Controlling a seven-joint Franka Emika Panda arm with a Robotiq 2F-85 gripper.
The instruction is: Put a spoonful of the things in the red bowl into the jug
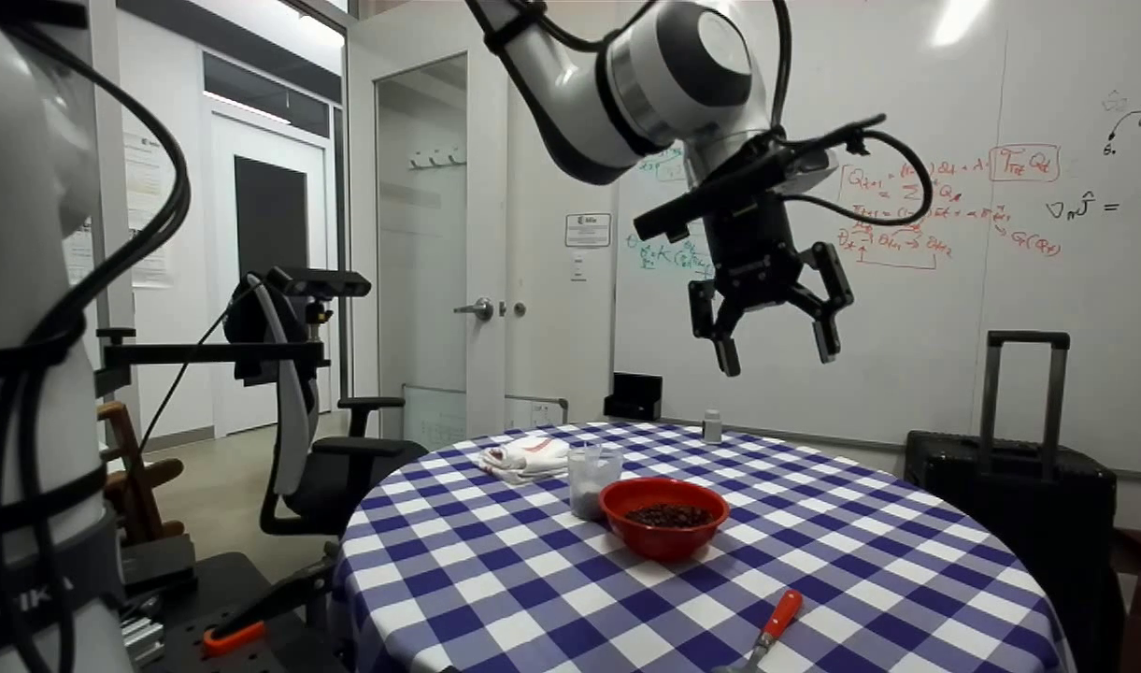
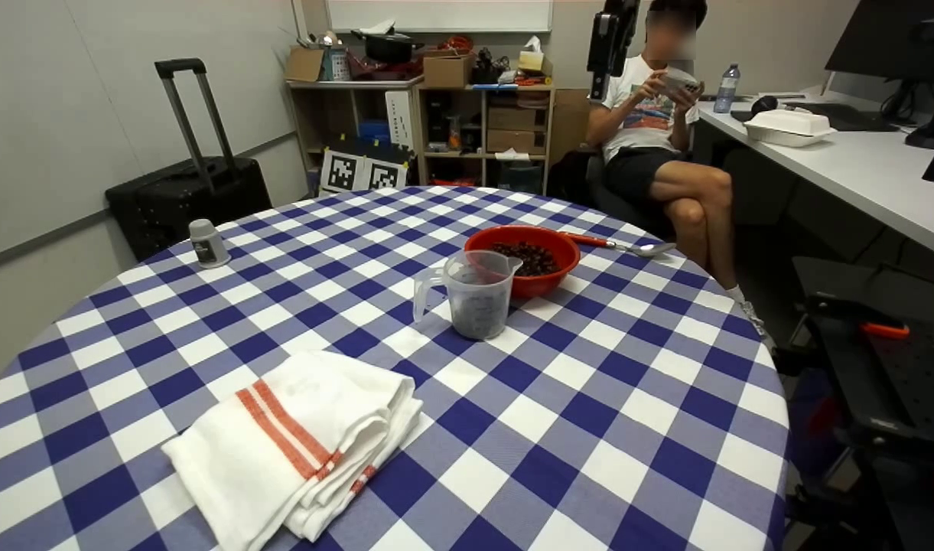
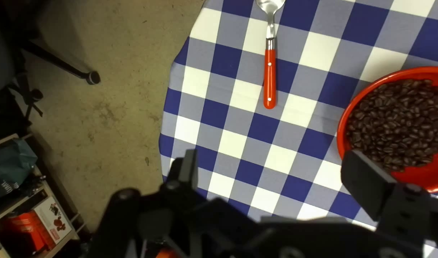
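The red bowl (image 1: 662,545) holds dark brown beans (image 3: 398,122) and stands on the checked table; it shows in all views. The clear plastic jug (image 2: 478,302) stands upright beside the bowl, its handle facing away from it. The jug's lower part looks grey, and I cannot tell what is inside. The spoon (image 3: 270,77) has a red handle and a metal head and lies on the table near the bowl. My gripper (image 1: 778,363) is open and empty, high above the table. In the wrist view the gripper (image 3: 271,161) has nothing between its fingers.
A folded white towel (image 2: 298,444) with red stripes lies on the table (image 2: 589,459) past the jug. A small grey shaker (image 2: 208,243) stands near the table edge. A black suitcase (image 1: 1009,495) and an office chair (image 1: 294,421) stand beside the table. A person (image 2: 650,115) sits nearby.
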